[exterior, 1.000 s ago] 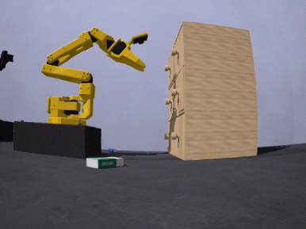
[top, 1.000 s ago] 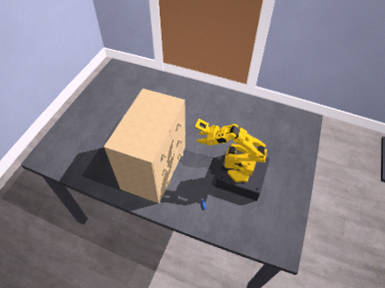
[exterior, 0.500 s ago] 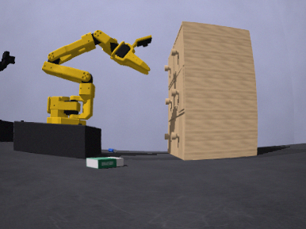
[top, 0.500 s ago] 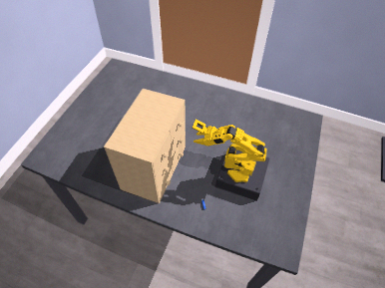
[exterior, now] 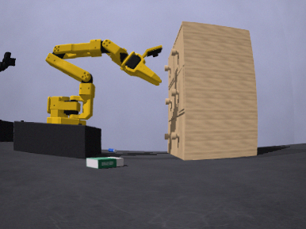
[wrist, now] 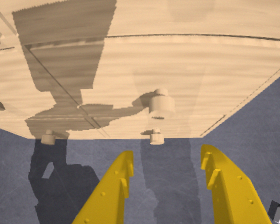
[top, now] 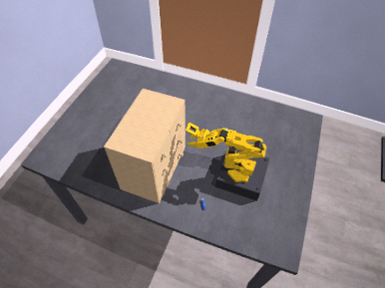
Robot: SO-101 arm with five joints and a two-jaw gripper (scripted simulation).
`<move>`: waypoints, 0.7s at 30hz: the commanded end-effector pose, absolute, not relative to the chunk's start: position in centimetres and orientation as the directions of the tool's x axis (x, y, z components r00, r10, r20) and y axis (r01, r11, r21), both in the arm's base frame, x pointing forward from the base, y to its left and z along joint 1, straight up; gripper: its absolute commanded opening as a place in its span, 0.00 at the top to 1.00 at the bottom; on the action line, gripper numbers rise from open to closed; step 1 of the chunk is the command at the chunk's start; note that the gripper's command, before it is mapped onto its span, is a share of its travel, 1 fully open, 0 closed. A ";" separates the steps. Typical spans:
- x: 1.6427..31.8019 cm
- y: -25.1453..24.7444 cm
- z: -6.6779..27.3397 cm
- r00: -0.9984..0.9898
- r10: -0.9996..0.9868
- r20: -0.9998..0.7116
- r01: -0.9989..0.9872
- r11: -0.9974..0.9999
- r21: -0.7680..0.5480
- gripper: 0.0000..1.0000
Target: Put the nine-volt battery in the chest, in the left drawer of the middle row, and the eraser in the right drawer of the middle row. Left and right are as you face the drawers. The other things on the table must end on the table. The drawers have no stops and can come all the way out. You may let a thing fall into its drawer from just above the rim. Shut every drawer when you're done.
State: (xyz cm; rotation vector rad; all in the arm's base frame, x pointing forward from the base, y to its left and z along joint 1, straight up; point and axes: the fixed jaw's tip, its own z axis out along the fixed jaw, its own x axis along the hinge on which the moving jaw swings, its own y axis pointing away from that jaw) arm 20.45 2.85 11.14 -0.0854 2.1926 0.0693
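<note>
The wooden chest (top: 135, 148) (exterior: 218, 94) has three rows of two drawers, all looking shut. My gripper (top: 190, 136) (exterior: 160, 64) (wrist: 167, 151) is open and empty, in front of the chest with its fingers apart. The right middle-row drawer's knob (wrist: 161, 105) is ahead of the fingers in the wrist view, with the bottom right knob (wrist: 156, 137) below it. The green and white eraser (exterior: 106, 162) lies on the table near the base, on the chest's right side. I cannot see the nine-volt battery; the drawers' insides are hidden.
A small blue cylinder (top: 202, 204) (exterior: 112, 150) lies on the table (top: 259, 228) on the other side of the arm from the eraser. The black base block (top: 238, 190) (exterior: 55, 138) stands in front of the chest. The bottom left knob (wrist: 48, 137) shows in the wrist view.
</note>
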 end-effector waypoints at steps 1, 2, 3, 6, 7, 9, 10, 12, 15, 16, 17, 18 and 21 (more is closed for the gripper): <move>20.6 2.8 10.8 -0.589 -0.034 -0.808 -0.085 0.996 0.020 0.79; 20.6 2.8 10.8 -0.589 -0.034 -0.808 -0.085 0.996 0.020 0.79; 20.6 2.8 10.8 -0.589 -0.034 -0.808 -0.085 0.996 0.020 0.79; 20.6 2.8 10.8 -0.589 -0.034 -0.808 -0.085 0.996 0.020 0.79; 20.6 2.8 10.8 -0.589 -0.034 -0.808 -0.085 0.996 0.020 0.79; 20.6 2.8 10.8 -0.589 -0.034 -0.808 -0.085 0.996 0.020 0.79; 20.6 2.8 10.8 -0.589 -0.034 -0.808 -0.085 0.996 0.020 0.79; 20.6 2.8 10.8 -0.589 -0.034 -0.808 -0.085 0.996 0.020 0.79; 20.6 2.8 10.7 -0.589 -0.034 -0.808 -0.084 0.996 0.020 0.79; 20.6 2.8 10.7 -0.589 -0.034 -0.808 -0.084 0.996 0.020 0.79; 20.6 2.8 10.7 -0.589 -0.034 -0.808 -0.084 0.996 0.020 0.79; 20.6 2.8 10.7 -0.589 -0.034 -0.808 -0.084 0.996 0.020 0.79; 20.6 2.8 10.6 -0.589 -0.033 -0.808 -0.084 0.996 0.020 0.79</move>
